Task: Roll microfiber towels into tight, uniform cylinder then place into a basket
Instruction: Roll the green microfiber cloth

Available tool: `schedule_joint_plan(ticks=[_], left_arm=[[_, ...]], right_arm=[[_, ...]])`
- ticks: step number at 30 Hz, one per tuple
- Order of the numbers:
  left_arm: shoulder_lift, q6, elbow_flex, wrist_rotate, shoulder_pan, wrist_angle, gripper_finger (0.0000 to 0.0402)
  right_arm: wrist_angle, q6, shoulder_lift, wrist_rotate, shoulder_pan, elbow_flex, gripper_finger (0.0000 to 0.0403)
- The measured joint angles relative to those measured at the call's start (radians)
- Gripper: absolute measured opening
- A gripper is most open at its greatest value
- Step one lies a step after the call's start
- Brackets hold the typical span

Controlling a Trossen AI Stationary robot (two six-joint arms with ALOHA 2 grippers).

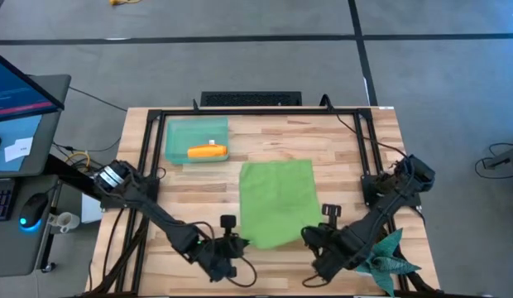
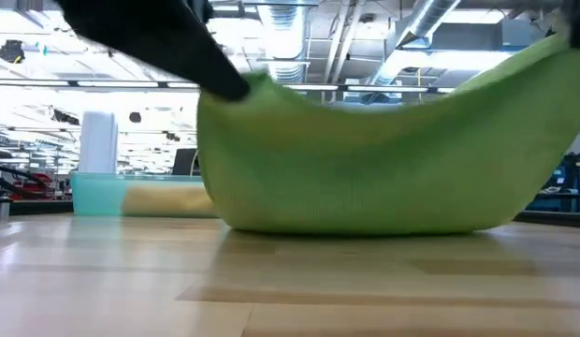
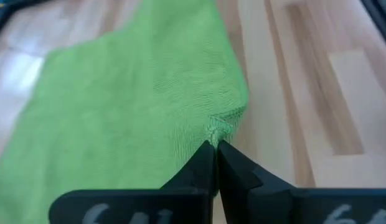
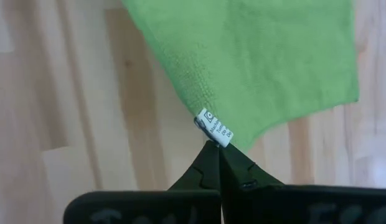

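A: Where's the lime green towel (image 1: 277, 201)?

B: Spread on the wooden surface (image 1: 339, 149) between the two arms, its near edge lifted at both corners and sagging in the middle, as the low view shows.

A: Who holds those corners?

B: The left gripper (image 3: 215, 149) is pinched tight on one near corner. The right gripper (image 4: 213, 146) is clamped on the other, right by the small white label (image 4: 213, 127).

A: And the orange towel (image 1: 208, 151)?

B: Rolled up, lying inside the teal basket (image 1: 180, 132) toward the far left of the surface.

A: Anything else nearby?

B: A spiky teal star-shaped object (image 1: 389, 261) sits at the near right corner, beside the right arm.
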Motion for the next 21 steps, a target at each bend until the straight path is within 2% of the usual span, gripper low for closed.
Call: schedule_joint_plan(ticks=[7,13,17,21], left_arm=[[-0.056,-0.133,0.001,-0.127,-0.066,-0.083,0.0001],[-0.059,-0.222,0.001,-0.131,-0.094,-0.121,0.0],[-0.059,-0.253,0.002,-0.053,-0.116,-0.112,0.0],[-0.059,-0.332,0.003,0.053,-0.139,-0.111,0.0]], right_arm=[[0.075,0.063,0.005,0.0,0.065,0.0,0.0006],[0.141,0.13,0.006,-0.026,0.125,0.0,0.0006],[0.223,0.132,0.006,-0.068,0.169,0.0,0.0006],[0.294,0.138,0.006,-0.053,0.189,0.0,0.0006]])
